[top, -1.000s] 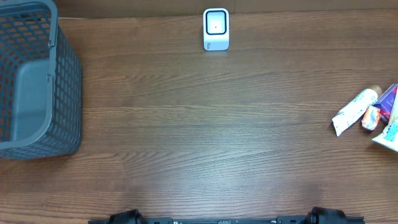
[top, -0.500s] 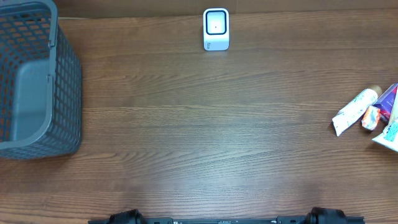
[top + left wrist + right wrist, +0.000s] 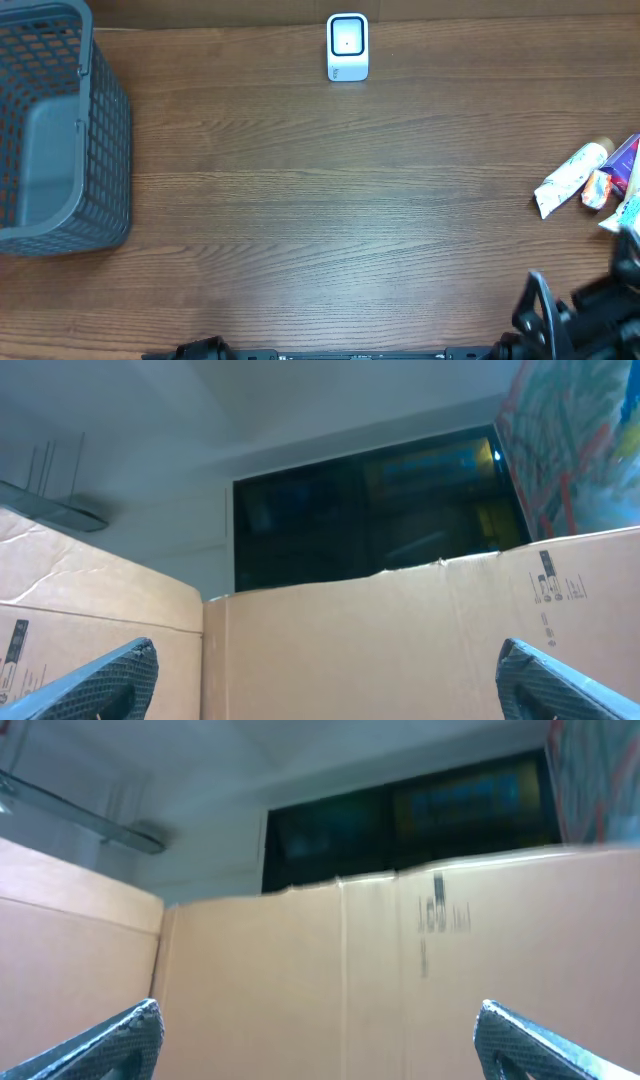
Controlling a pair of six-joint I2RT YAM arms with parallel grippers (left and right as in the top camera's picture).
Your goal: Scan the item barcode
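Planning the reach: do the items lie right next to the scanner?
No, the items lie at the right edge, while the scanner stands apart at the back middle.

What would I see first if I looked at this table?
The big grey basket stands at the left edge of the brown table. A small white scanner stands alone at the far edge, and a little heap of tubes and packets lies at the right edge.

Basket [image 3: 105, 140] cut by left edge, packets [image 3: 630, 205] — cropped right
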